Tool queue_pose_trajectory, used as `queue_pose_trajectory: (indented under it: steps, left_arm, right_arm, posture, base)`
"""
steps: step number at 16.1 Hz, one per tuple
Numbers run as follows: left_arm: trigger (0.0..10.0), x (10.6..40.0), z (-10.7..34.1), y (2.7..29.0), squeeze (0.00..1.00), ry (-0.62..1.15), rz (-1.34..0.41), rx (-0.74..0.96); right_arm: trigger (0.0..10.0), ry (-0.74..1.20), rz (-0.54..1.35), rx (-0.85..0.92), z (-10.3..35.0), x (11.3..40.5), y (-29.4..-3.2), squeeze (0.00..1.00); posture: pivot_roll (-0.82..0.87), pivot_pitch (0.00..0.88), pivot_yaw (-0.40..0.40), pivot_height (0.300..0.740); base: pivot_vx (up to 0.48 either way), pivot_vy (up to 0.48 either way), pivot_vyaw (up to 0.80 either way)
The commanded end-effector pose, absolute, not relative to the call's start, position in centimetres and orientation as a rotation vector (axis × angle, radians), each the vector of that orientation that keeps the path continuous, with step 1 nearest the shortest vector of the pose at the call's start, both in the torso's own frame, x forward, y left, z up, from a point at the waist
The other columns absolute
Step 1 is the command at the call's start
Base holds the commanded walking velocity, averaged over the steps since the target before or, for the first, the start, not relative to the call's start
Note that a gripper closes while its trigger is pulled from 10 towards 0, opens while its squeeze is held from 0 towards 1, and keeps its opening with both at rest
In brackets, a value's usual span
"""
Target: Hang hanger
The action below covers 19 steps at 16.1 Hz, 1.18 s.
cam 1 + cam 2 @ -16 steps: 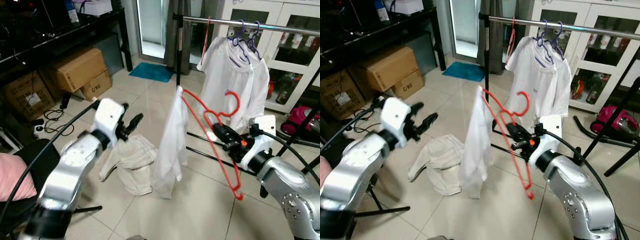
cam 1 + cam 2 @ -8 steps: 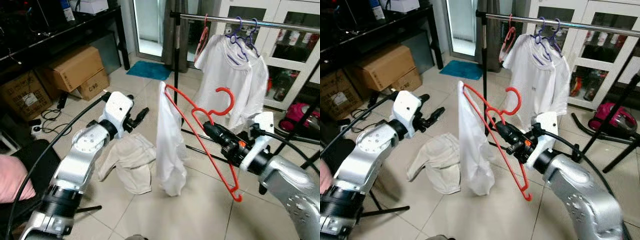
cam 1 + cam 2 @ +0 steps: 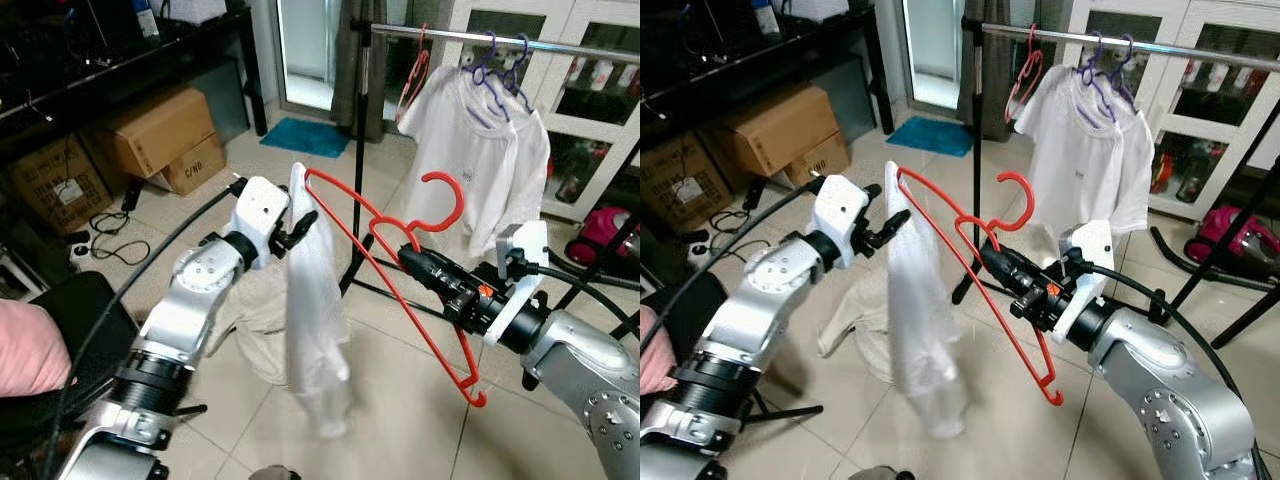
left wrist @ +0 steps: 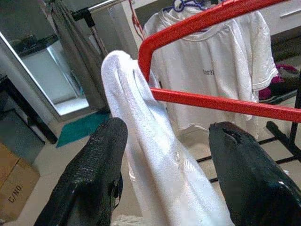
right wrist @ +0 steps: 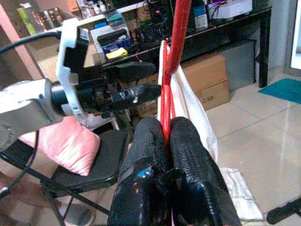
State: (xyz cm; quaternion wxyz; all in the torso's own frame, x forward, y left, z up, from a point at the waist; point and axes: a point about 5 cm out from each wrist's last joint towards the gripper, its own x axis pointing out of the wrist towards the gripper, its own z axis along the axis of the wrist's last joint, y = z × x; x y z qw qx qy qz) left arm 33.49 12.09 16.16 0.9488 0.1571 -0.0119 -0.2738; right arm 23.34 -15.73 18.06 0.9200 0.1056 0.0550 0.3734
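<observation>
My right gripper [image 3: 415, 262] is shut on a red hanger [image 3: 400, 268], held out tilted in front of me with its hook [image 3: 447, 198] up. A white garment [image 3: 310, 300] drapes from the hanger's far left corner and hangs down. My left gripper [image 3: 292, 228] is open, its fingers [image 4: 99, 179] standing either side of the garment's top at that corner. Behind, a metal clothes rail [image 3: 500, 40] carries white T-shirts [image 3: 480, 150] on purple hangers and an empty red hanger [image 3: 414, 75].
A beige cloth [image 3: 855, 330] lies on the tiled floor below the left arm. Cardboard boxes [image 3: 165, 135] sit under a black desk at the left. A black chair with a pink cushion [image 3: 30, 350] is near left. The rack's black legs [image 3: 620, 260] and a white cabinet stand at right.
The left gripper has moved right, up to the garment at the hanger's corner. The right gripper has raised the hanger slightly, and the garment swung left with it.
</observation>
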Motion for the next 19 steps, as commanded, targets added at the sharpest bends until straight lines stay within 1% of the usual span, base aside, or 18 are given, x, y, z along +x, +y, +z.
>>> queue_pose_trajectory:
  steps: [1,7,10,11,13,14,16,17,18,19]
  left_arm:
    - [10.0,33.8,16.8,12.2,0.0,-0.039,-0.539,0.331]
    - [10.0,34.0,16.4,12.6,0.0,-0.029,-0.498,0.338]
    - [10.0,34.1,16.6,12.5,0.0,-0.037,-0.506,0.316]
    - [10.0,34.0,16.6,12.0,1.0,-0.048,-0.53,0.292]
    - [10.0,34.0,16.7,11.5,1.0,-0.054,-0.542,0.271]
    - [10.0,34.1,16.6,11.3,0.0,-0.047,-0.55,0.281]
    - [10.0,34.2,16.4,11.2,0.0,-0.035,-0.549,0.288]
    - [9.2,34.4,16.3,11.3,0.0,-0.021,-0.53,0.295]
    - [5.6,34.5,16.3,11.4,0.0,-0.015,-0.521,0.299]
    - [0.9,34.6,16.1,11.5,0.0,-0.005,-0.513,0.308]
  right_arm:
    - [10.0,0.058,0.791,0.215,19.4,23.3,-15.6,0.0]
    - [10.0,0.057,0.81,0.228,19.6,23.3,-15.3,0.0]
    - [10.0,0.059,0.811,0.229,19.7,23.3,-15.3,0.0]
    - [10.0,0.063,0.81,0.229,19.7,23.2,-15.4,0.0]
    - [10.0,0.065,0.813,0.227,19.8,23.2,-15.3,0.0]
    - [10.0,0.064,0.816,0.228,19.9,23.2,-15.2,0.0]
    - [10.0,0.061,0.813,0.234,19.8,23.1,-15.0,0.0]
    - [10.0,0.06,0.808,0.239,19.8,23.0,-15.0,0.0]
    - [10.0,0.059,0.806,0.241,19.7,23.0,-14.9,0.0]
    - [10.0,0.057,0.803,0.244,19.7,22.9,-14.9,0.0]
  posture:
    - [0.03,0.015,0.061,0.74]
    - [0.03,0.032,0.056,0.74]
    - [0.03,0.037,0.056,0.74]
    - [0.02,0.037,0.051,0.74]
    - [0.02,0.038,0.056,0.74]
    - [0.01,0.04,0.068,0.74]
    - [0.01,0.04,0.08,0.74]
    - [0.02,0.042,0.086,0.74]
    - [0.02,0.042,0.086,0.74]
    - [0.02,0.044,0.091,0.74]
  base:
    - [0.0,0.0,0.0]
    - [0.0,0.0,0.0]
    - [0.0,0.0,0.0]
    - [0.0,0.0,0.0]
    - [0.0,0.0,0.0]
    - [0.0,0.0,0.0]
    - [0.0,0.0,0.0]
    - [0.0,0.0,0.0]
    - [0.0,0.0,0.0]
    - [0.0,0.0,0.0]
